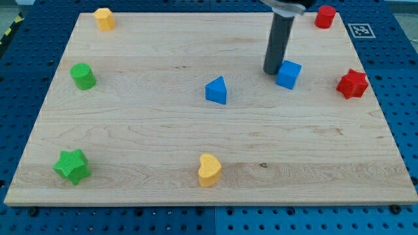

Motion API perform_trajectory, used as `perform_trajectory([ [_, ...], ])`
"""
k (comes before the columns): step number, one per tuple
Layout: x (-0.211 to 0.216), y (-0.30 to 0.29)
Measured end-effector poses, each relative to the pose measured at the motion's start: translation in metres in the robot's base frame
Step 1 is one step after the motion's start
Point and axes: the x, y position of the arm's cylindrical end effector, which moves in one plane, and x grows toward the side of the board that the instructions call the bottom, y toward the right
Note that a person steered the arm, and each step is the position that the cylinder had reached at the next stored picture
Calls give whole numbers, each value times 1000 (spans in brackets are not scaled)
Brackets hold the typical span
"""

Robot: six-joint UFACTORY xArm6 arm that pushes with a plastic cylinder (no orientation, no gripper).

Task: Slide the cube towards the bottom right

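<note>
Nearest the camera, close to the bottom edge of the pale wooden board [130, 163], sits a yellow heart-shaped block [209, 170], with a green star-shaped block [72, 166] toward the bottom left corner. Farther up, a blue triangular block [217, 90] lies near the middle, and the task's blue cube [288, 74] sits right of it, toward the top right, well short of the red star-shaped block [353, 83] by the right edge. My tip [272, 71] stands just beside the cube's upper left face, seemingly touching it. No jaws exist on this rod, so there is nothing to open or close. I judge the push to be just starting: contact is made on the correct side. Next, driving down and rightward should carry the cube toward the bottom right corner, passing below the red star.
</note>
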Motion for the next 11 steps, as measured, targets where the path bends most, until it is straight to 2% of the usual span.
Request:
perform_trajectory([
  [1, 39, 16],
  [2, 31, 16],
  [3, -14, 5],
  [4, -16, 37],
  [6, 37, 75],
  [7, 59, 76],
  [10, 65, 46],
  [11, 81, 46],
])
